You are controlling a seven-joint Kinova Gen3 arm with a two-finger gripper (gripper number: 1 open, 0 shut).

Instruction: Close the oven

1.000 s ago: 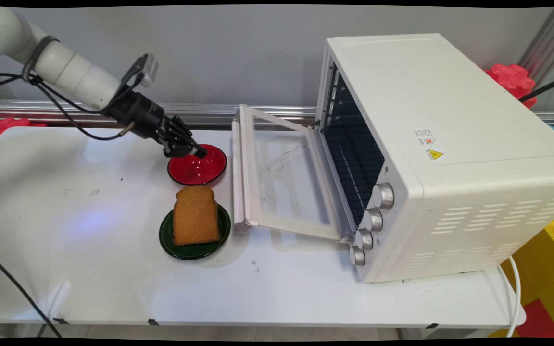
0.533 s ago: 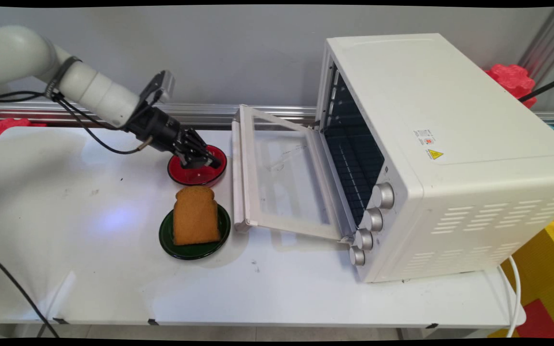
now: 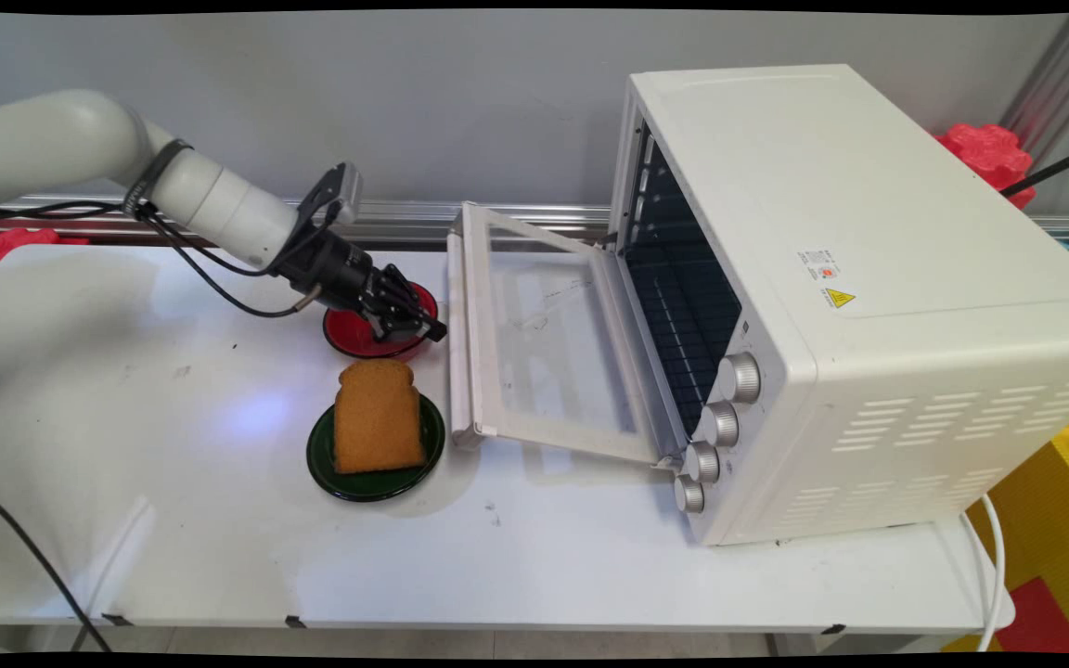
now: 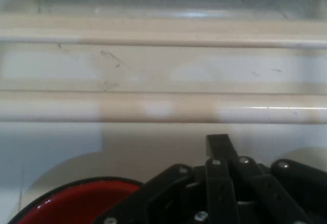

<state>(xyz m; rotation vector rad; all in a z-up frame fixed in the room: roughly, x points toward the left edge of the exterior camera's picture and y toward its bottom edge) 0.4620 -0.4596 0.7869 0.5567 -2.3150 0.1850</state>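
While the gripper (image 3: 431, 329), fingers pressed together on nothing, hovers over the red bowl (image 3: 358, 339), it points at the oven door's handle (image 3: 457, 343) just beside.

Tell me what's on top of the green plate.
A slice of toast lies on the green plate, covering most of it; only the plate's rim shows around it. Whatever is under the toast is hidden. The gripper is over the red bowl beyond.
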